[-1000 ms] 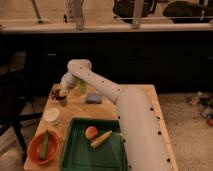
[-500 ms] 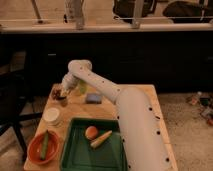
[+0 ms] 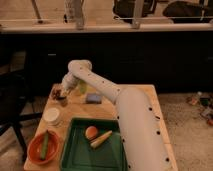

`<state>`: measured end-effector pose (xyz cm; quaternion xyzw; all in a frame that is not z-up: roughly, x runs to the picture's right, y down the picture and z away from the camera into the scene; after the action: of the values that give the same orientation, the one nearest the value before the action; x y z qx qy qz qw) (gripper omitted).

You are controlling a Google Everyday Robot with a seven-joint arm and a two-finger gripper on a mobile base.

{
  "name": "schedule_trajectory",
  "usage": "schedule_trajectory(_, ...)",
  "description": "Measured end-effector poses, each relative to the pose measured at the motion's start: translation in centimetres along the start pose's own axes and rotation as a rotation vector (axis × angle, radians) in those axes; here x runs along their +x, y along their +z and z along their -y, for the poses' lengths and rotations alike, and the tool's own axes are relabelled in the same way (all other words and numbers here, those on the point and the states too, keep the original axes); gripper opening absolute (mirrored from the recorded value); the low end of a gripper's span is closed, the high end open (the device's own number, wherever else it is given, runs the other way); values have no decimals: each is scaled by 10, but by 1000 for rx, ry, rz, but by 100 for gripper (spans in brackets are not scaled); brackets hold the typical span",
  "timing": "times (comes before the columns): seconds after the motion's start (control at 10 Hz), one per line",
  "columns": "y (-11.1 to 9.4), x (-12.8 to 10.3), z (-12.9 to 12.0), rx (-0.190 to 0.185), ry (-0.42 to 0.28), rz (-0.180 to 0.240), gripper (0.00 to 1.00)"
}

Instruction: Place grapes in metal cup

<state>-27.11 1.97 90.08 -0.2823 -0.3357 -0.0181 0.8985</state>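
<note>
The grapes (image 3: 55, 93) are a small dark reddish cluster at the far left of the wooden table. The metal cup (image 3: 63, 101) is a small dark cylinder just to their right and a little nearer. My gripper (image 3: 63, 91) is at the end of the white arm, right over the cup and beside the grapes. It hides part of both, and I cannot tell whether it touches or holds the grapes.
A translucent yellow-green cup (image 3: 81, 87) stands behind the arm, next to a blue sponge (image 3: 93, 98). A squat white container (image 3: 51, 116) and an orange bowl (image 3: 42, 146) are at the front left. A green tray (image 3: 75, 155) holds an orange fruit (image 3: 91, 132) and a yellowish item (image 3: 101, 139).
</note>
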Motion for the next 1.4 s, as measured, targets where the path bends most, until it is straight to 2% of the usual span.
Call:
schedule_trajectory(0.2,0,0,0,0,0,0,14)
schedule_trajectory(0.3,0,0,0,0,0,0,15)
schedule_trajectory(0.6,1,0,-1,-2,0,0,40)
schedule_trajectory(0.9,1,0,-1,-2,0,0,72)
schedule_trajectory(1.0,1,0,-1,-1,0,0,79)
schedule_trajectory(1.4,1,0,0,-1,0,0,80)
